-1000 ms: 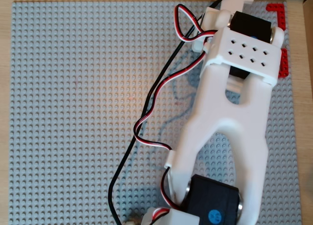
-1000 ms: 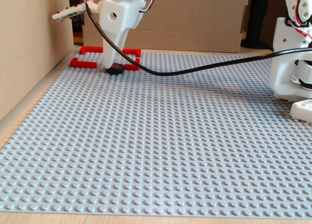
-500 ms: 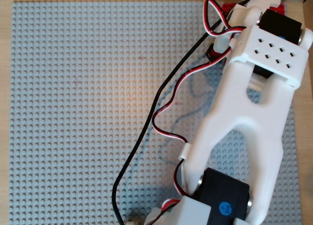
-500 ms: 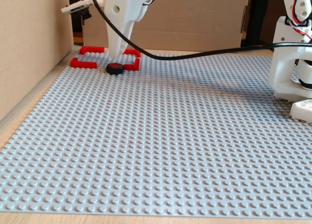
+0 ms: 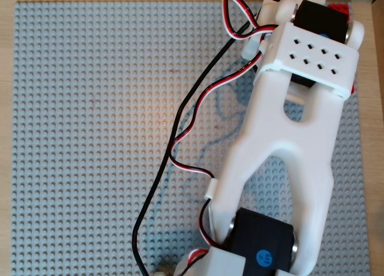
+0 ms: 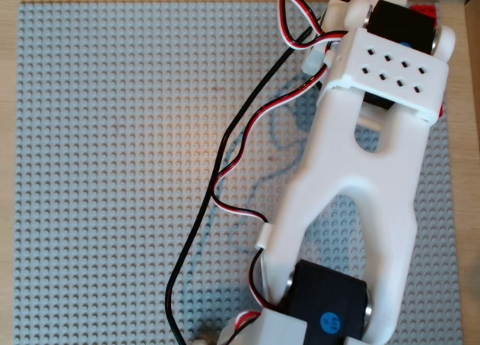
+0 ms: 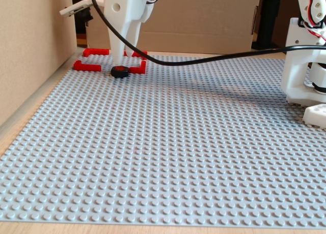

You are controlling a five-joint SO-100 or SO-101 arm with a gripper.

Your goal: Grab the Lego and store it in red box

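In the fixed view the Lego [image 7: 120, 71], a black hexagon with its red centre up, lies flat on the grey baseplate [image 7: 178, 142]. It sits in the gap between the two front corner pieces of the red box [image 7: 86, 67], on the box's front line. My gripper [image 7: 91, 36] stands over the box. One white finger [image 7: 122, 46] points down just behind the Lego, and the other points down close beside the first, and the gripper is open and empty. In both overhead views the arm [image 5: 300, 108] [image 6: 375, 135] hides the Lego and gripper. Only slivers of the red box [image 5: 339, 9] [image 6: 424, 12] show.
A cardboard wall [image 7: 30, 40] runs along the left of the plate, close to the box. The arm's base [image 7: 308, 66] stands at the right, and a black cable [image 7: 214, 56] hangs across the back. Black and red-white cables [image 5: 180, 126] trail over the plate's middle.
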